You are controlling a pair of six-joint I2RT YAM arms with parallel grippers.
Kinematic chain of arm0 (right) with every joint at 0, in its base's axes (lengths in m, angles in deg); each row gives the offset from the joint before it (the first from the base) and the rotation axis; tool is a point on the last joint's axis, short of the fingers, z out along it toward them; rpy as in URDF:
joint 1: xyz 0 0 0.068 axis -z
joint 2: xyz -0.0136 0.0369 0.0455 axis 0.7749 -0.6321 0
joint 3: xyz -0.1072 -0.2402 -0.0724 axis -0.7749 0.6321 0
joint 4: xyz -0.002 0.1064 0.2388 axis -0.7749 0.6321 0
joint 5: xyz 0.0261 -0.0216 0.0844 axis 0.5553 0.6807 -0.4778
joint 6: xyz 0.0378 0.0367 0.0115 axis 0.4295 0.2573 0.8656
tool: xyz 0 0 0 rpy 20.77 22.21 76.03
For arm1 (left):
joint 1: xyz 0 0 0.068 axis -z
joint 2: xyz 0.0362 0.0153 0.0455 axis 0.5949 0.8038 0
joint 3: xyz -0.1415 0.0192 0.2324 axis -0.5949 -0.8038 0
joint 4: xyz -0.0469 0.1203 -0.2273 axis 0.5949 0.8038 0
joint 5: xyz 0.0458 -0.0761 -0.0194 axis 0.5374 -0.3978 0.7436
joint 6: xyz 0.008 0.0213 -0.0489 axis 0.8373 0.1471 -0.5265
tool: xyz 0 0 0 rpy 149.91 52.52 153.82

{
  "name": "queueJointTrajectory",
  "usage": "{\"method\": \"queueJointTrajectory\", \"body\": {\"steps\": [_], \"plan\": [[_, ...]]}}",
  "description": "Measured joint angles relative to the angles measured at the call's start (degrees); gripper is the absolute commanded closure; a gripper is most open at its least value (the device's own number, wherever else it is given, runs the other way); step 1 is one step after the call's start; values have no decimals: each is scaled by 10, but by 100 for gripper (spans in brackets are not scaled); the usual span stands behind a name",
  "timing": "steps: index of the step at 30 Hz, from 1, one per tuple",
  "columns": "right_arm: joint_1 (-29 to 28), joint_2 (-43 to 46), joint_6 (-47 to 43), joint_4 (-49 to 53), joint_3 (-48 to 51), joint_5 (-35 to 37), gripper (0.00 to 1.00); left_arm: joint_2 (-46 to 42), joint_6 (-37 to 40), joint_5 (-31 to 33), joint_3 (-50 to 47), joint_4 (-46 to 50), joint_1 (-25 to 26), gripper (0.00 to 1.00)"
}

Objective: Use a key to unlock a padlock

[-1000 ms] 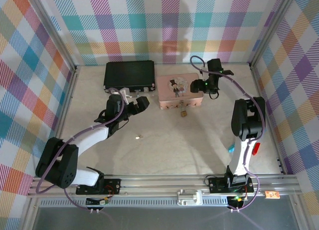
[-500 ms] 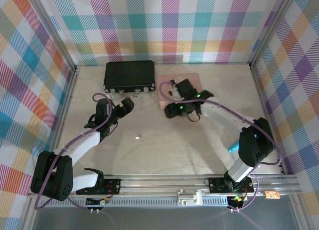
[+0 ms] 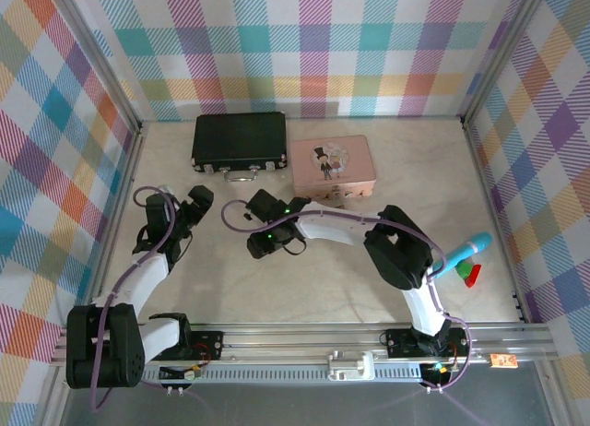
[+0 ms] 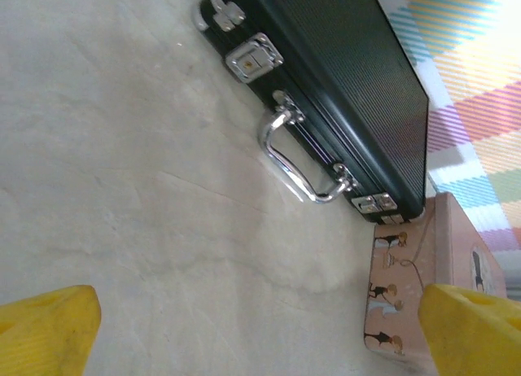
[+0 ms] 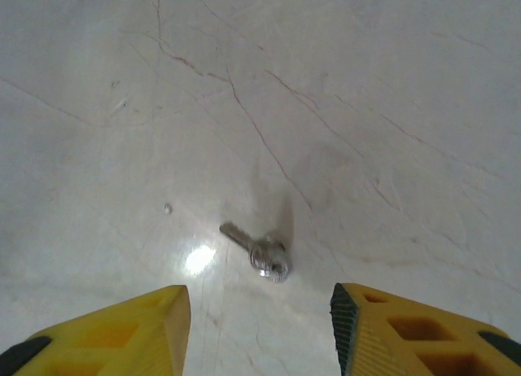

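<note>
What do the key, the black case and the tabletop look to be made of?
Key: pale silvery metal, polished; it glints.
Black case: finely ribbed dark shell, perhaps aluminium or plastic, with bright chrome-like latches and handle.
Tabletop: pale, veined, marble-look surface with slight sheen; real stone or laminate can't be told.

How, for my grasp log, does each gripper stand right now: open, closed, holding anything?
Left gripper: open, holding nothing.
Right gripper: open, fingers either side of the key on the table, not gripping it.
</note>
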Motion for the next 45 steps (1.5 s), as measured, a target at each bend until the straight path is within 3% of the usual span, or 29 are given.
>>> {"method": "queueJointTrajectory", "body": {"steps": [7,15,18,27,30,39,45], "plan": [[-13,-33,30,21,-31,68,57,-36,-4,-14,-19,13,-10,0],[-31,-61,50,29,-47,85,60,-56,16,-15,-12,42,-10,0],[-37,-63,60,29,-48,94,65,-61,28,-15,-9,56,-10,0],[-39,-64,90,35,-48,109,100,-89,49,-10,-9,75,-10,0],[-38,-61,97,31,-45,111,100,-100,50,-8,-9,81,-10,0],[21,47,106,-50,106,58,100,-114,-20,-29,-23,50,12,0],[101,160,108,-151,220,-14,100,-94,-124,-30,-36,-2,111,0]]}}
